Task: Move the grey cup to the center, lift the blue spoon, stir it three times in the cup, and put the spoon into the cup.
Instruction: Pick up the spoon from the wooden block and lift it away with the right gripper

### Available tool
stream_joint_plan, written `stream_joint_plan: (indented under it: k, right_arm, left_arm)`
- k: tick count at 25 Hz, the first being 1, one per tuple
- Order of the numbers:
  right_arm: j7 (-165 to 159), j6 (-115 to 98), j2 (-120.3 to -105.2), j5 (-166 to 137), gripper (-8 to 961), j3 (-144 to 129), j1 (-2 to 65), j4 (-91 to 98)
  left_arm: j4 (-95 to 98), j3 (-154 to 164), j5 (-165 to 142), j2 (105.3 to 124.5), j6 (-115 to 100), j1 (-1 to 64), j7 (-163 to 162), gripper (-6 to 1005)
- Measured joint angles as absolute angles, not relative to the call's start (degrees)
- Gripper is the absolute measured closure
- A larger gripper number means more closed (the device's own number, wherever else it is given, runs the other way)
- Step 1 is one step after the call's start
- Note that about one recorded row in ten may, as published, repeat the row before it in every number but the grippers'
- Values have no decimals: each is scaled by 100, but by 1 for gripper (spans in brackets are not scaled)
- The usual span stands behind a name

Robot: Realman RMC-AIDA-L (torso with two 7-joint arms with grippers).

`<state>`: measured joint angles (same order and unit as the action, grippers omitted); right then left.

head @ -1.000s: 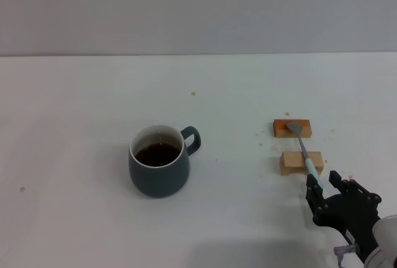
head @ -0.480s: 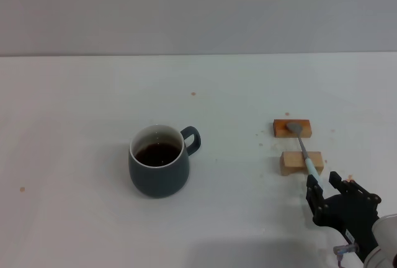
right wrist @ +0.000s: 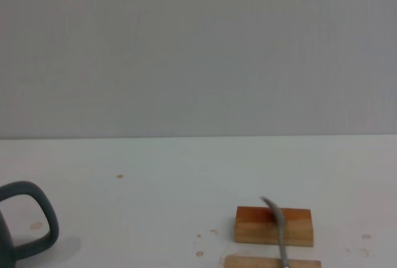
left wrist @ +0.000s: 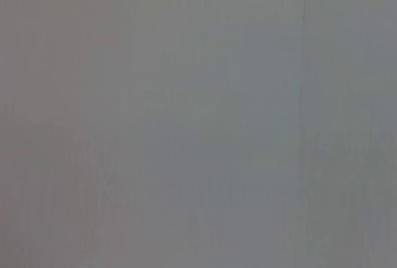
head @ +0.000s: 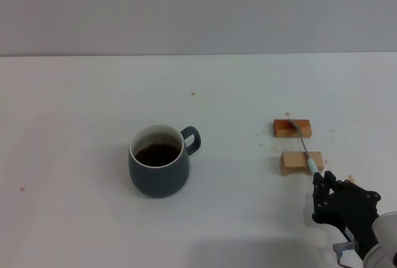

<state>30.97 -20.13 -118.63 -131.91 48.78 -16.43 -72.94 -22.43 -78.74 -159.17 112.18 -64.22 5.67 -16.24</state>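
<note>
- Right gripper [head: 321, 180] low over the white surface [head: 93, 94], at the near end of the blue spoon [head: 305, 150]; jaws look pressed onto the tip of its handle, pinching it, though the contact is small in head view.
- Spoon bridges two wooden blocks [head: 301, 162], bowl over the far block, just ahead of the jaws. Prob propped so the handle sits clear of the surface for gripping.
- Right wrist view: spoon neck [right wrist: 280, 231] seems tilted up off the far block [right wrist: 273, 226]. Judgement: lift is starting.
- Grey cup [head: 159, 160] well apart from the jaws, to their left, near centre, dark liquid inside, handle toward the spoon.
- Left gripper not in view; its wrist cam shows blank grey only.
</note>
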Motion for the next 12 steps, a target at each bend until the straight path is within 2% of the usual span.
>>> stream_joint_plan:
  k: [3,8,12]
  right_arm:
    - [3096,-2013,-11864,-13191,661,4878,-1643,-7306]
    - [3094,-2013,-11865,-13192,867,4877,-1643,-7348]
    - [3093,-2013,-11859,-13192,873,4877,-1643,-7358]
  left_arm:
    - [-2282,-7883,-15917,11210,-6418,536,-1617,1001]
    - [-2312,-7893,-15917,11195,-6412,508,-1632,1001]
    - [-2315,-7896,-15917,11195,-6408,499,-1632,1001]
